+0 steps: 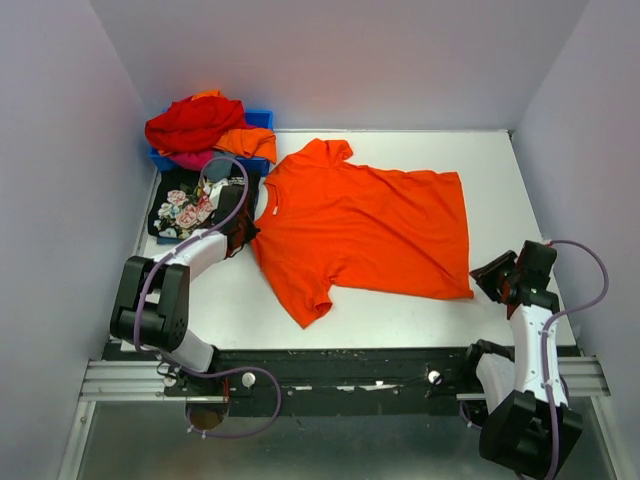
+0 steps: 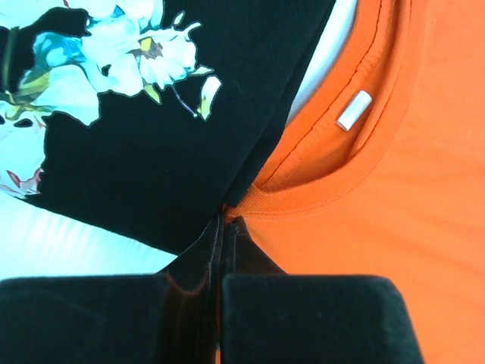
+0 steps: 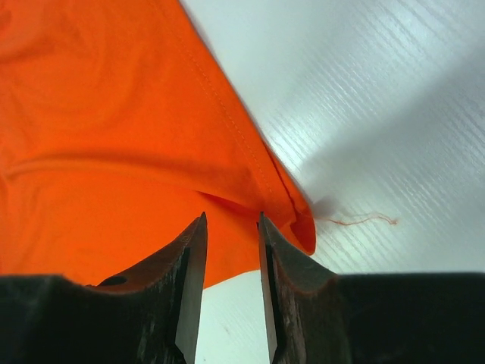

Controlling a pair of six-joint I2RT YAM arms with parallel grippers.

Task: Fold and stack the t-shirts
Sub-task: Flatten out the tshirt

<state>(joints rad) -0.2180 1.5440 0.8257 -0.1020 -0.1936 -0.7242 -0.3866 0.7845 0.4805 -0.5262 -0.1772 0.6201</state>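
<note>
A plain bright orange t-shirt (image 1: 370, 225) lies spread flat on the white table, neck to the left and hem to the right. A black t-shirt with rose print (image 1: 188, 207) lies folded at the left, touching its collar. My left gripper (image 1: 243, 232) is shut, its tips (image 2: 227, 220) pinching the orange shirt's collar edge (image 2: 326, 189) right beside the black shirt (image 2: 167, 159). My right gripper (image 1: 497, 275) is open by a narrow gap, and the gripper (image 3: 231, 220) sits just over the shirt's near-right hem corner (image 3: 295, 216), holding nothing.
A blue bin (image 1: 262, 119) at the back left holds a heap of red (image 1: 195, 120), orange (image 1: 248, 143) and pink (image 1: 195, 160) shirts. Grey walls close in on both sides. A loose orange thread (image 3: 364, 221) lies on the table (image 3: 394, 114) by the hem corner.
</note>
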